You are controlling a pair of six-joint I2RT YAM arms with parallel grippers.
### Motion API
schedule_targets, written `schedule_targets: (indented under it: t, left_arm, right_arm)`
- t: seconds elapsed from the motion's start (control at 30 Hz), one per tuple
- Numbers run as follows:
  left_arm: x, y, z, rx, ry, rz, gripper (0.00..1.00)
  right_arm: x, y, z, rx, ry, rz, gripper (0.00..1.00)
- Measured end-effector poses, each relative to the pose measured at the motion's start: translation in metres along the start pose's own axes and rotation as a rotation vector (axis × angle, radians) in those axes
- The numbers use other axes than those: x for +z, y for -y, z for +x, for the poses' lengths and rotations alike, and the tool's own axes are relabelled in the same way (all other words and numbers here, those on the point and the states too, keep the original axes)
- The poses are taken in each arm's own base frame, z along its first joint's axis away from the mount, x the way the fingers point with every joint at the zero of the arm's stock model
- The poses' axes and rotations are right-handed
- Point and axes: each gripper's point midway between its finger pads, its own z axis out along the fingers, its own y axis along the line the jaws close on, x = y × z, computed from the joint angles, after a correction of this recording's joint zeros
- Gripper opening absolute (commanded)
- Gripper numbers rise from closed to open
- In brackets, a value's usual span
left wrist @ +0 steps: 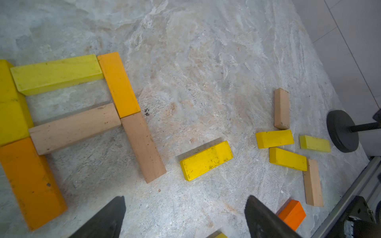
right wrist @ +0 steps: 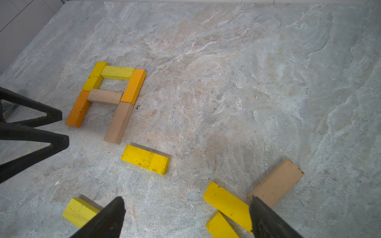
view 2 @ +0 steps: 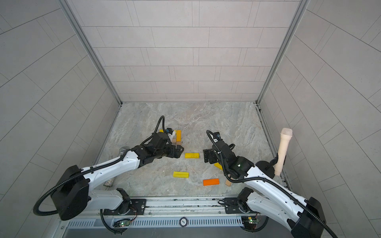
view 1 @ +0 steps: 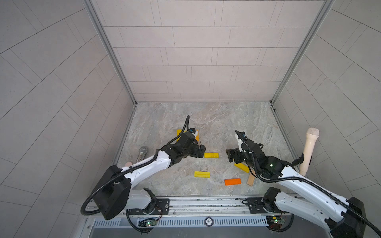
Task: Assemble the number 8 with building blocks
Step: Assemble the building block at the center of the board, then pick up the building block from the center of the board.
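Both pincers spread, nothing between the jaws: left pincer (left wrist: pixel 185 199) and right pincer (right wrist: pixel 187 199) hover low over the surface (view 1: pixel 206 119), tips facing each other in both top views. Between them lies a loose yellow bar (view 1: pixel 211 155), flat, just beside the left tips. Past it is the number 8 (right wrist: pixel 105 97), six bars down: upper loop closed by two yellow bars, one orange and the tan crossbar; an orange leg (right wrist: pixel 78 110) and a tan leg (right wrist: pixel 119 122) run down from it with nothing across their free ends. In the top views my left arm covers most of the figure. My read is that we're on the last segment, the bottom bar. The yellow bar sits just off the tan leg's end, roughly parallel to the crossbar, so the next move should be to pinch it across its short side, carry it sideways in between the two leg ends and set it down without nudging either leg. Spare building blocks (left wrist: pixel 287 158) cluster under my right arm, well apart from the figure. No print on any block. There is a round badge (view 1: pixel 208 221) on the front rail, its text too small to read.
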Motion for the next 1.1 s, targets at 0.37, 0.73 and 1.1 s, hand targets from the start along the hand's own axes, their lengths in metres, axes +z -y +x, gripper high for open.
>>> schedule_targets:
  t: [0.37,0.73,1.1]
  left_arm:
    - [0.003,0.019,-0.023,0.109,0.094,0.083,1.00]
    - [0.032,0.029,-0.025,0.259,0.069,0.126,1.00]
    - [0.039,0.057,-0.028,0.467,0.049,0.214,1.00]
  right_arm:
    - [-0.006,0.009,0.017,-0.012,-0.001,0.000,1.00]
    - [-0.010,0.014,0.012,0.004,0.031,0.023,1.00]
    - [-0.017,0.022,0.006,-0.030,0.063,0.044,1.00]
